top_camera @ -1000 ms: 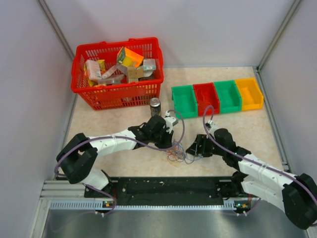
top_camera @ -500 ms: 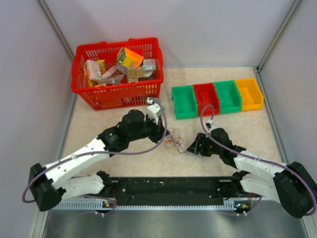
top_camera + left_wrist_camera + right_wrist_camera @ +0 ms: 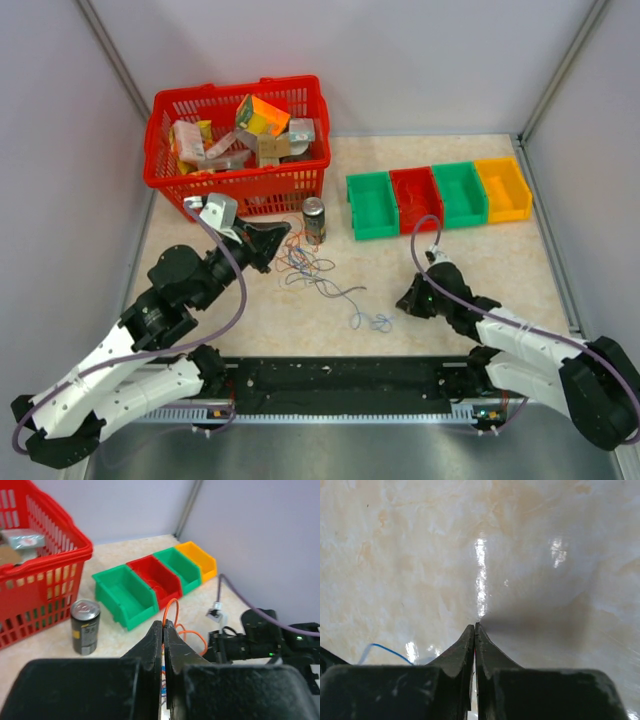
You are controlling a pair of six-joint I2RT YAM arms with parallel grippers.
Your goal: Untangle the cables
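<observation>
The cables [image 3: 308, 267] are thin orange, blue and purplish wires, strung out on the table from beside the can down to a small blue curl [image 3: 378, 322]. My left gripper [image 3: 283, 232] is raised at the tangle's upper left. In the left wrist view it [image 3: 164, 624] is shut on an orange cable [image 3: 173, 604] that loops up out of its tips. My right gripper [image 3: 403, 302] sits low on the table just right of the blue curl. Its jaws [image 3: 474, 626] are shut; whether a wire is pinched there cannot be told. A blue cable [image 3: 387, 650] lies to its left.
A red basket [image 3: 235, 187] full of packages stands at the back left, with a dark can [image 3: 314, 218] upright just in front of it. Four bins stand in a row at the back right: green [image 3: 371, 205], red [image 3: 415, 198], green [image 3: 460, 193], yellow [image 3: 503, 187].
My left arm has swung back to the left and upward, dragging the tangle toward the can and stretching it out. My right gripper has closed and stayed near the table.
</observation>
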